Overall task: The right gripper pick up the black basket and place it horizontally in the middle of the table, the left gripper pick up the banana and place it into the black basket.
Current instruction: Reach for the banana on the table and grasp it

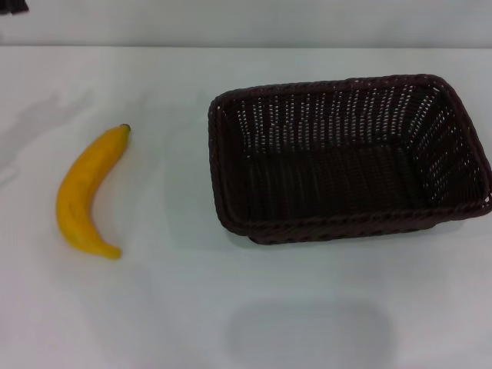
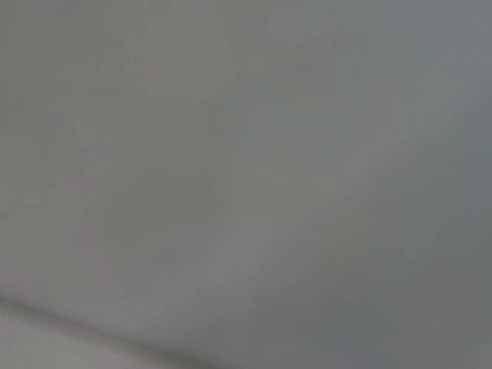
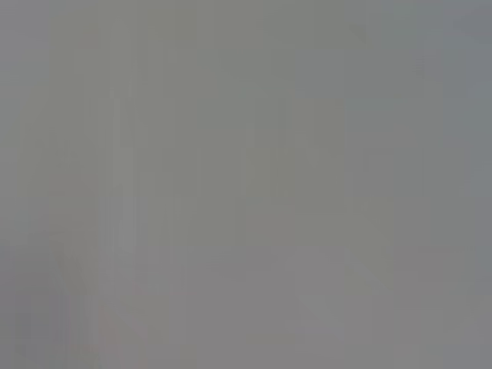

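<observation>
In the head view the black basket (image 1: 346, 157) stands upright on the white table (image 1: 192, 307), right of the middle, its long side running left to right; its right rim reaches the picture's edge. It is empty inside. The yellow banana (image 1: 84, 196) lies flat on the table to the left of the basket, apart from it, its dark stem tip pointing to the far side. Neither gripper shows in the head view. Both wrist views show only a plain grey surface, with no fingers and no objects.
The table's far edge (image 1: 246, 46) runs across the top of the head view, with a small dark object (image 1: 11, 6) beyond it at the far left corner. A faint shadow lies on the table in front of the basket.
</observation>
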You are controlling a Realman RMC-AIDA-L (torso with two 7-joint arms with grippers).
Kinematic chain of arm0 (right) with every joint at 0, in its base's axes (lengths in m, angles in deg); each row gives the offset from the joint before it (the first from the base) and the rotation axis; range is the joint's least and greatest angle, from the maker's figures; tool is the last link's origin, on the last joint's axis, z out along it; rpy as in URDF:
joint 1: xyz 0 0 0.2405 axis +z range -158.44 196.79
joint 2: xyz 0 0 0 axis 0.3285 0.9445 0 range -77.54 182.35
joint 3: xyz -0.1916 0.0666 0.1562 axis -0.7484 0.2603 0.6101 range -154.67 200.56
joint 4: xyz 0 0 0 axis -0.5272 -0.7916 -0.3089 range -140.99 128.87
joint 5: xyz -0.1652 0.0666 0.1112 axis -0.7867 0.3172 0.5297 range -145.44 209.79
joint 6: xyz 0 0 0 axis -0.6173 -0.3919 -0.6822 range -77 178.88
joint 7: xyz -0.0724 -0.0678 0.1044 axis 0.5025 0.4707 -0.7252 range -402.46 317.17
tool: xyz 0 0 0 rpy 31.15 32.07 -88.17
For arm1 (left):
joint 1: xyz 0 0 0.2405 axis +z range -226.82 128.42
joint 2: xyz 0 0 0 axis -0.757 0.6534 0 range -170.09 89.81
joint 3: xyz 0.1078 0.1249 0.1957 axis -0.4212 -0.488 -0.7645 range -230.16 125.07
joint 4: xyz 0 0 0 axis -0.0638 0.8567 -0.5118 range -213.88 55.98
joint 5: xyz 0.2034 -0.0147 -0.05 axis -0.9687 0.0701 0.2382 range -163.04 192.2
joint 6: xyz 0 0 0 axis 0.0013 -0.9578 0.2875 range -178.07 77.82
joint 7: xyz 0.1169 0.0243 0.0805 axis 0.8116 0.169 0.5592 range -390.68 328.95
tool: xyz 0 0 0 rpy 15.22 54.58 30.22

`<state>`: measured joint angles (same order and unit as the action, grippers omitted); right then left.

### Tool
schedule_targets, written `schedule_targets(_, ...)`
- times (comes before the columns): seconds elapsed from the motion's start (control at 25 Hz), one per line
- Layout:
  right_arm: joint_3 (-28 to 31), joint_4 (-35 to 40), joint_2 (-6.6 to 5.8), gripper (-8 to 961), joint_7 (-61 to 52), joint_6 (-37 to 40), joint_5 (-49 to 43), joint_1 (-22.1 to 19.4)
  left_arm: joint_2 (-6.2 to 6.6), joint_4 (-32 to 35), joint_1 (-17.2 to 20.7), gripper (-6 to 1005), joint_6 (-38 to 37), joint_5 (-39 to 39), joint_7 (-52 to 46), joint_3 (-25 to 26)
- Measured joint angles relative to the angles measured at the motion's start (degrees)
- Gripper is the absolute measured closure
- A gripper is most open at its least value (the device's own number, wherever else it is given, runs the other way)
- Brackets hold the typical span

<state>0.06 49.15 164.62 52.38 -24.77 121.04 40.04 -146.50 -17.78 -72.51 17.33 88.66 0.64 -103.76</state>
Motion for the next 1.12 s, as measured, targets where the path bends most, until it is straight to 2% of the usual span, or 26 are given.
schedule_targets(0.04,0.7,-3.3,0.13,274,7.2,1.0,3.7,-1.5,0.96,0.7,-1.2,143,2.4,-3.4,-3.5,0.0)
schedule_targets(0.08,0.9,-3.9,0.26,274,8.8,1.0,4.1,-1.7,2.17,1.3,-2.9,144,5.8,-8.1,-7.9,0.1)
schedule_targets(0.16,1.6,-5.5,0.85,274,14.2,1.6,5.1,-2.0,3.61,1.6,-6.2,145,11.2,-16.2,-13.9,0.1)
schedule_targets(0.2,1.9,-5.9,1.16,274,16.0,2.0,5.3,-2.0,4.14,1.6,-8.3,146,14.1,-21.0,-16.1,0.1)
schedule_targets(0.28,2.0,-6.0,2.25,274,19.1,4.3,5.4,-1.6,4.37,1.4,-10.9,148,19.0,-28.4,-18.3,0.6)
schedule_targets(0.36,1.6,-6.7,2.75,274,21.2,6.3,5.6,-0.7,4.23,0.6,-13.3,150,23.2,-34.5,-19.0,1.5)
schedule_targets(0.4,1.6,-7.1,2.74,274,21.5,6.6,5.6,-0.5,3.79,-1.4,-16.3,151,26.2,-40.0,-18.9,1.9)
schedule_targets(0.44,1.8,-8.0,2.69,274,22.4,7.1,5.6,-0.2,3.79,-1.4,-16.3,151,26.2,-40.0,-18.9,1.9)
schedule_targets(0.56,3.0,-8.8,2.59,274,23.3,7.8,5.7,-0.2,2.61,-5.0,-21.1,154,27.9,-46.6,-18.8,1.8)
schedule_targets(0.76,3.1,-10.4,2.86,274,26.3,8.1,5.8,0.4,0.54,-9.2,-23.0,158,25.4,-48.5,-18.0,1.7)
schedule_targets(0.96,3.5,-10.7,2.86,274,26.4,8.3,6.1,1.0,-0.08,-15.4,-24.8,163,23.5,-51.8,-17.5,1.6)
schedule_targets(1.12,3.2,-10.9,2.85,275,26.4,9.3,6.5,1.7,-0.61,-17.4,-25.4,166,22.4,-54.4,-17.5,1.7)
